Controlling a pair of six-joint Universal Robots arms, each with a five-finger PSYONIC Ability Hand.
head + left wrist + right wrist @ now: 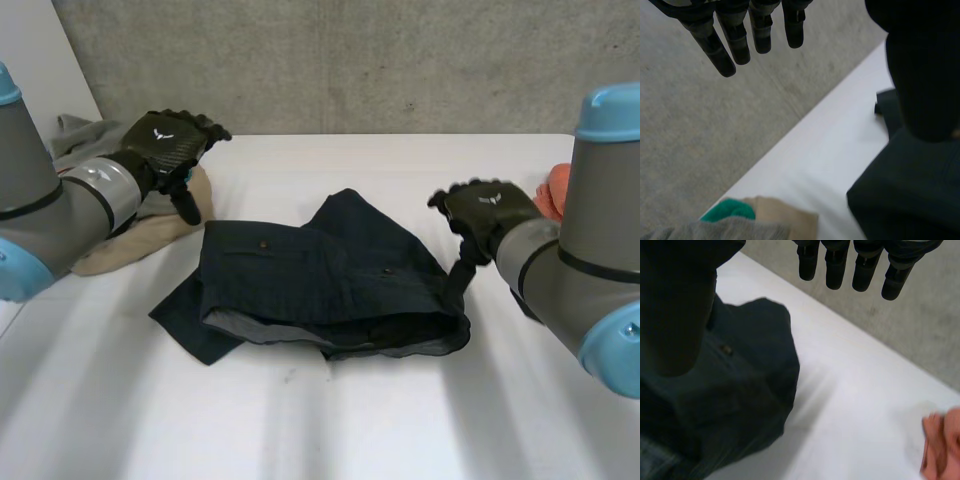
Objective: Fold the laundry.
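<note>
Dark shorts (320, 285) lie folded on the worktop (400, 420) between the left hand (170, 140) and right hand (485, 212), both with fingers straight, holding nothing.

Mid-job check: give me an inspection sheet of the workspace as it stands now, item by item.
Surface: white table, carrying all the laundry.
Job's things: dark blue garment, roughly folded at the table's middle.
Clutter: beige cloth and grey cloth at the table's left side, with a green cloth beside them; orange cloth at the right side.
Grippers: left robot hand open, above the beige cloth, holding nothing; right robot hand open, beside the garment's right edge, holding nothing.
Cables: nothing seen.
Surroundings: grey concrete wall behind the table.
</note>
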